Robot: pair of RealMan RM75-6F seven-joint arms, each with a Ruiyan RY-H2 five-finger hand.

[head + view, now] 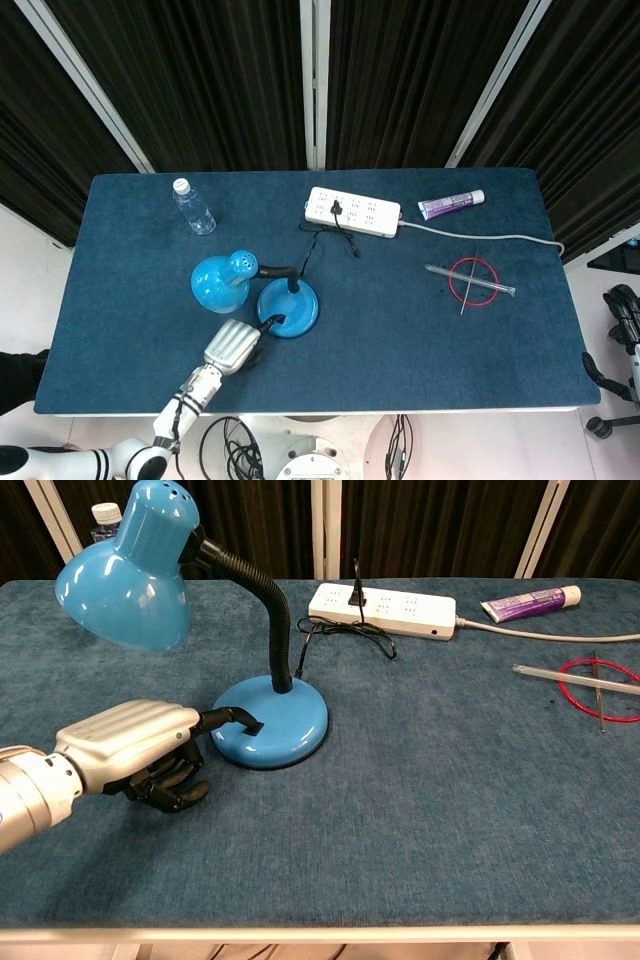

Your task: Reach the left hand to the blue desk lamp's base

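Left hand (135,748) at blue desk lamp's base (270,734)
One finger extended onto the base, others curled, holding nothing; I'd nudge slightly forward.

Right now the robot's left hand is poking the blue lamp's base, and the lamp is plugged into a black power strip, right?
Almost. The left hand does reach one finger to the lamp's base, but the power strip is white, not black; only the lamp's plug and cord are black. The chest view shows it clearly.
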